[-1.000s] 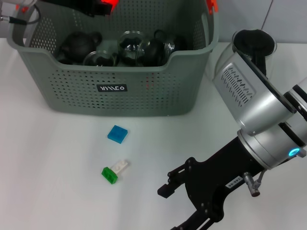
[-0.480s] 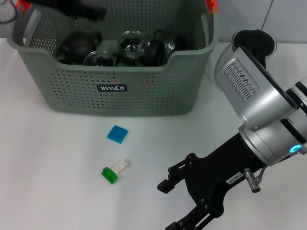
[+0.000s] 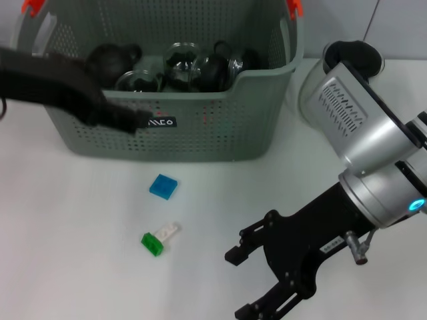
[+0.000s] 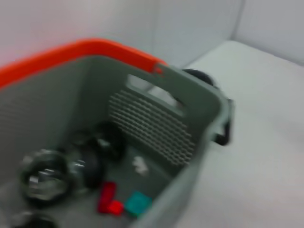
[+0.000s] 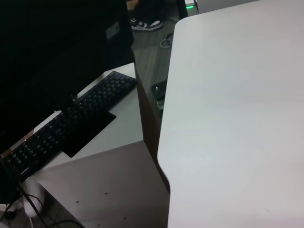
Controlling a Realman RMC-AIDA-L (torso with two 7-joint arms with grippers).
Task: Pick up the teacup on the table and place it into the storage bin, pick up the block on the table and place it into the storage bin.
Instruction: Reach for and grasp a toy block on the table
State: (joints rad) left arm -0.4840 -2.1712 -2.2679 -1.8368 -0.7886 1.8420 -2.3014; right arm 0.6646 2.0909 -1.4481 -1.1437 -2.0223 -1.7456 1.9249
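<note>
Block (image 3: 163,186) beside right pincer (image 3: 248,283), apart.

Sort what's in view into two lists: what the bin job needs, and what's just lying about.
Job:
- grey-green perforated storage bin, dark teapots and glass cups already inside
- flat blue square block on the white table
- small green-and-white block nearer the robot
- left gripper, in front of the bin
- right gripper, open, low over the table

Lying about:
- black keyboard on a side desk

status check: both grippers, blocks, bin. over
Right gripper open, empty, low over table. Left gripper in front of storage bin, grip unclear. Blue block and green-white block on table, unobstructed.
</note>
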